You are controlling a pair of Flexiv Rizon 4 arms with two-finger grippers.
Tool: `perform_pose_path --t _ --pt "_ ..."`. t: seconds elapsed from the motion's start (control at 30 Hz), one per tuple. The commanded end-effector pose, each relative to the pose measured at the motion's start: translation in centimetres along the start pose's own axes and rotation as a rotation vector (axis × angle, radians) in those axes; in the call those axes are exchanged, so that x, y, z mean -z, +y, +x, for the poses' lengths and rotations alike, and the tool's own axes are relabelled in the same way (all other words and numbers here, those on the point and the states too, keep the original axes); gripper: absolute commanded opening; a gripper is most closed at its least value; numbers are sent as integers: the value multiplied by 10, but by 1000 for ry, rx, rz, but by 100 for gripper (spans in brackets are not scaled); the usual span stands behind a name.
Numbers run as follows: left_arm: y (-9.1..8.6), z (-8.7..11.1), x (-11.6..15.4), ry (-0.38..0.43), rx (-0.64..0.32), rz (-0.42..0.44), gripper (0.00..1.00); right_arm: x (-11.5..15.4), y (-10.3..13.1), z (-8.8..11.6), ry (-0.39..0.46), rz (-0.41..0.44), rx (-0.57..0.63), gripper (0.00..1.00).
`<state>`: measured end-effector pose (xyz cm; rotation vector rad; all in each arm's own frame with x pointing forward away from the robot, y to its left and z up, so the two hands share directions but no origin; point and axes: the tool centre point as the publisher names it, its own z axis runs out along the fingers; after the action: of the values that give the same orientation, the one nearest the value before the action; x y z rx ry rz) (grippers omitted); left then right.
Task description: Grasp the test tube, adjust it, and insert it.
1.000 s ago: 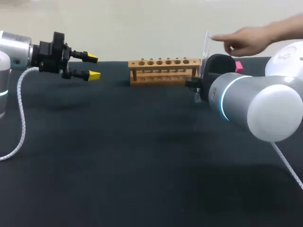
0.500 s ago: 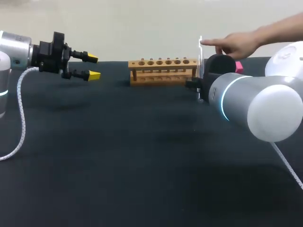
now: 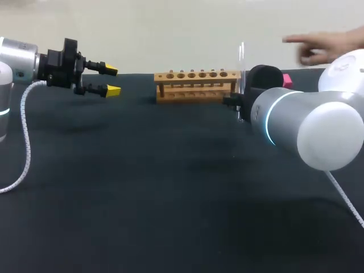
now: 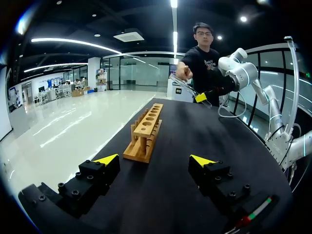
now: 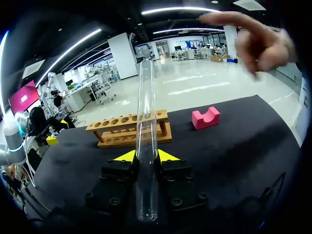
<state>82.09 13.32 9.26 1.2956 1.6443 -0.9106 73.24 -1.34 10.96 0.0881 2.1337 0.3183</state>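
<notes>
2 things matter for this step, as I judge it: a plumb tube and a clean line over a hole. The test tube stands upright in the right end effector, just beside the right end of the wooden rack and clear of it. The clamp sits low on the glass. Most of the length rises above the yellow tips and the rounded bottom hangs a little below them.

To insert well, lift until that bottom is clearly higher than the rack's top bar and carry it sideways over 1 of the holes. Check from the head view that the tube does not lean, then lower slowly and straight. Glass held low can pivot, so any brush against the hole's edge could tip it; a gentle descent is safer. Release only once the bottom is seated in the lower bar.

A person's hand hovers above and to the right of the tube, not touching it. Waiting for it to leave seems prudent.

The right end effector's fingers press the tube from 2 sides, closed firmly on it. The left end effector gapes wide and holds nothing. It hangs above the desk, well to the left of the rack, with its fingers aimed toward it.
</notes>
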Motion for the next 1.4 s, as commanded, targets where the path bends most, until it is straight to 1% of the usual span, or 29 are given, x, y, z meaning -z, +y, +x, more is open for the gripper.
perform_pose_path --t 0.03,0.07,0.17,0.33,0.37,0.53,0.77,1.07,1.4 --pt "0 1 0 -3 -2 -1 100 1 0 0 -1 -1 0 0" --pt "0 1 0 -3 -2 -1 100 -3 2 1 7 -12 7 0" --pt "0 1 0 -3 -2 -1 100 -16 8 2 25 3 18 0" --pt "0 1 0 -3 -2 -1 100 -36 14 4 63 58 70 0" --pt "0 1 0 -3 -2 -1 100 -39 14 4 69 67 96 0" --pt "0 1 0 -3 -2 -1 100 -51 17 3 114 115 177 0" --pt "0 1 0 -3 -2 -1 100 -64 20 5 178 142 249 0" --pt "0 1 0 -3 -2 -1 100 -78 19 6 250 177 285 0" --pt "0 1 0 -3 -2 -1 100 -91 17 10 284 188 284 0"
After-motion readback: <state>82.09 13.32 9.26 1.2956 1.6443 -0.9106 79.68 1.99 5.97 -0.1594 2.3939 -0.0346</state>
